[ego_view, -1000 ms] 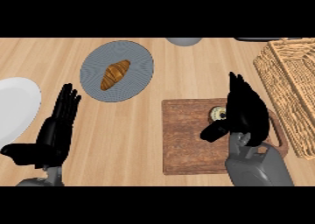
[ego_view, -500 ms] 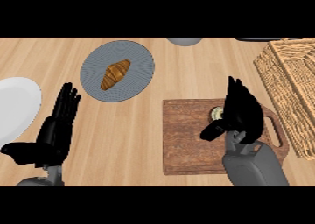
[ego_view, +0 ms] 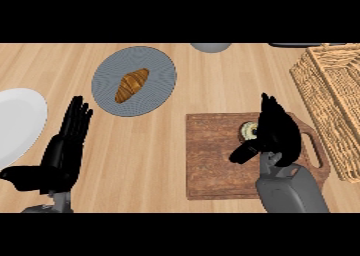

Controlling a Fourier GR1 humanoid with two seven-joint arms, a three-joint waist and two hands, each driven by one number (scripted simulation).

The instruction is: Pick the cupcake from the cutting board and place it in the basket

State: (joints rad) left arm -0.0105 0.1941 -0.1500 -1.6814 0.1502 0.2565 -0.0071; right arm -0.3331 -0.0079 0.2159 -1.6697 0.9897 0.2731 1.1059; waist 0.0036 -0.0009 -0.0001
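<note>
As seen from the head view, items run from the near edge of the counter to the far edge.
Left hand [ego_view: 61, 152]: black, resting open at the lower left on the wooden counter [ego_view: 139, 165], fingers straight, holding nothing.
Right hand [ego_view: 275, 135]: black, poised over the brown wooden cutting board [ego_view: 212, 165]; fingers extended above the cupcake, thumb out to the side, not yet closed on anything.
Cupcake [ego_view: 249, 130]: small, pale-topped, on the board's far part, mostly hidden beneath the right hand; whether the hand touches it cannot be told.
Woven wicker basket [ego_view: 338, 100]: just right of the board, no cupcake in it.
White plate [ego_view: 9, 125]: at the left edge.
Grey round plate [ego_view: 150, 65]: farther back, bearing a golden croissant [ego_view: 131, 85].
Progress: judged early; the hand is positioned over the cupcake, while grasp, lift, carry and release all remain.
</note>
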